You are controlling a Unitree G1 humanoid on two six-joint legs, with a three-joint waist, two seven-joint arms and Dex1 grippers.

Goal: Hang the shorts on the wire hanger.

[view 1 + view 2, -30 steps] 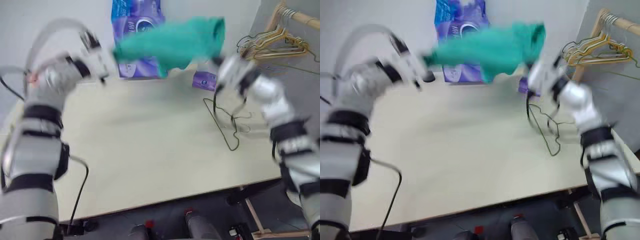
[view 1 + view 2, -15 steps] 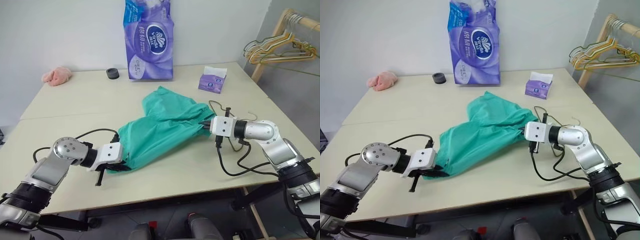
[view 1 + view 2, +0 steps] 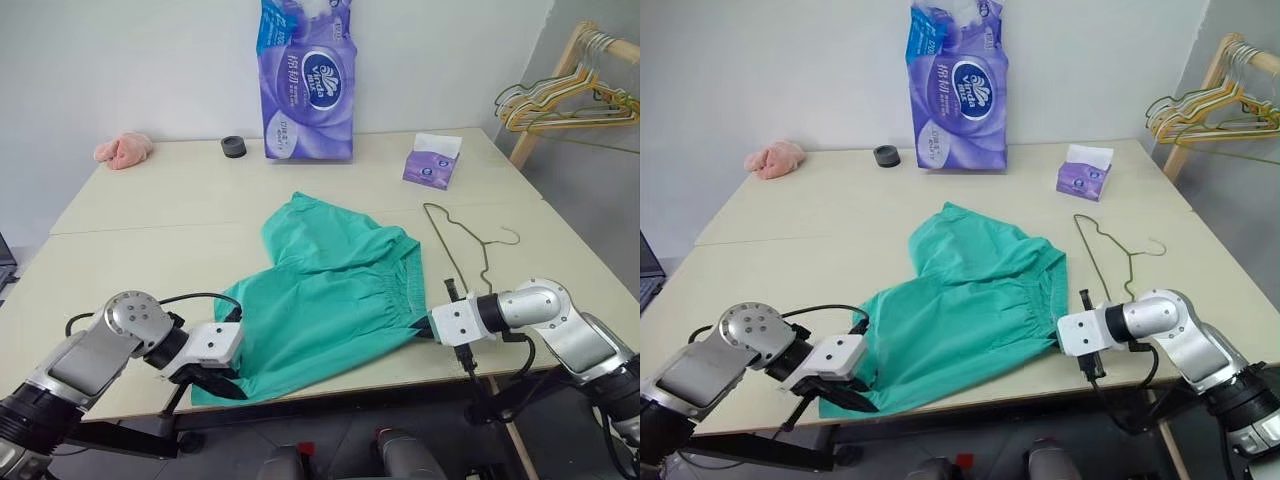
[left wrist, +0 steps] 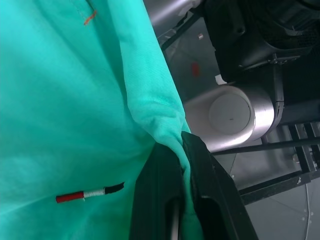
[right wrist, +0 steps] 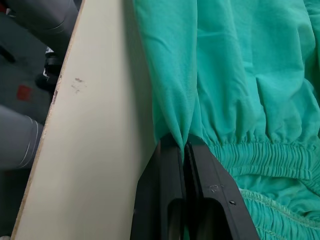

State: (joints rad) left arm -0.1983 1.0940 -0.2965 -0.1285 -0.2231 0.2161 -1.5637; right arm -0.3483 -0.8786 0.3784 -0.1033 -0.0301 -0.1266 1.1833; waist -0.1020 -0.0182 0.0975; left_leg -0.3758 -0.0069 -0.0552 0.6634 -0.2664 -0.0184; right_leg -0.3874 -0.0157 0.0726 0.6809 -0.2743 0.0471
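Teal shorts [image 3: 330,290] lie spread on my table [image 3: 150,215], one corner hanging at its near edge. My left claw [image 3: 222,382] is clenched on that near corner; my right claw [image 3: 432,330] pinches the waistband end. Just beside the shorts, to my right, rests the wire hanger [image 3: 462,245]. Behind stands a purple pack [image 3: 308,82]; its large print reads "Vinda".

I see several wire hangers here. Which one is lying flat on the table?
The olive-green wire hanger, just right of the shorts; the other hangers hang from the wooden rack beyond the table's corner.
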